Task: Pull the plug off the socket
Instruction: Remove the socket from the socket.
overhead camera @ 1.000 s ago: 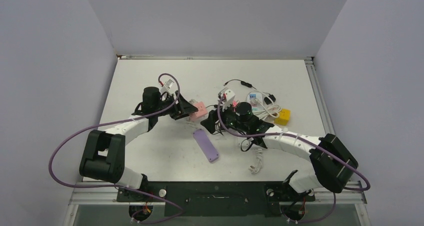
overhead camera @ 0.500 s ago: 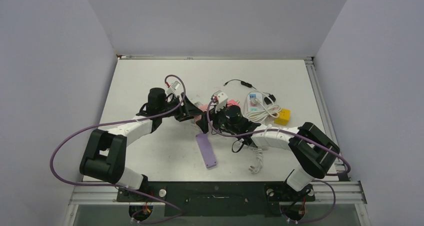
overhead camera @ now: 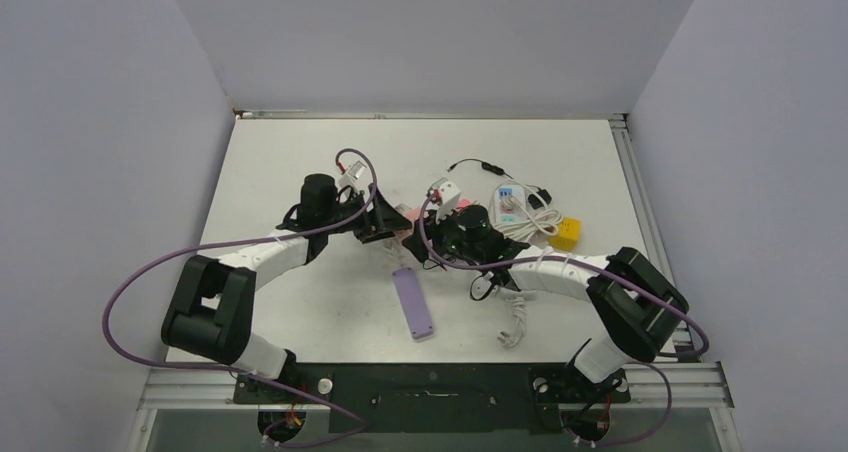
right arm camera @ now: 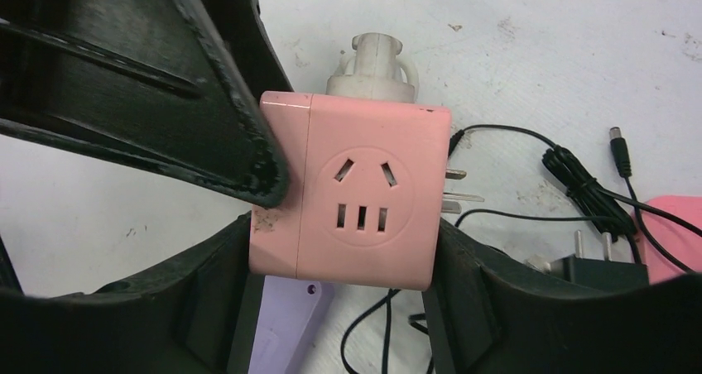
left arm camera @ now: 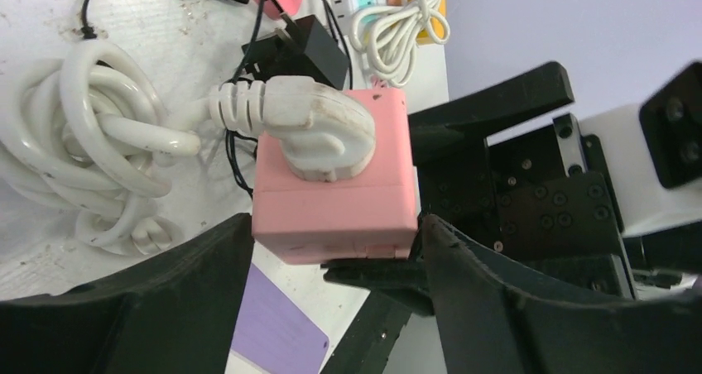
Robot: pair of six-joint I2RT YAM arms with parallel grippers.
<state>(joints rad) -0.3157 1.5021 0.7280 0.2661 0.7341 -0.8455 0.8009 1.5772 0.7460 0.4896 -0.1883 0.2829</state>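
socket [right arm camera: 364, 200] clamped by right gripper [right arm camera: 341, 275] | left gripper [left arm camera: 335, 237] flanking it, hold cannot be told | plug [left arm camera: 319, 134] seated mid-frame on face turned toward left gripper, cord led left

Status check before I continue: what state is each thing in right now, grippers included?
pink socket: held between the fingers of the right gripper.
white plug: fully seated in the socket, not yet pulled.
left gripper: fingers at two sides of the socket; clamped or loose, cannot tell.
right gripper: shut on the socket.
black adapter: unplugged, lying on the table.
white power strip: on the table, cord bundled.
purple bar: lying flat, untouched.
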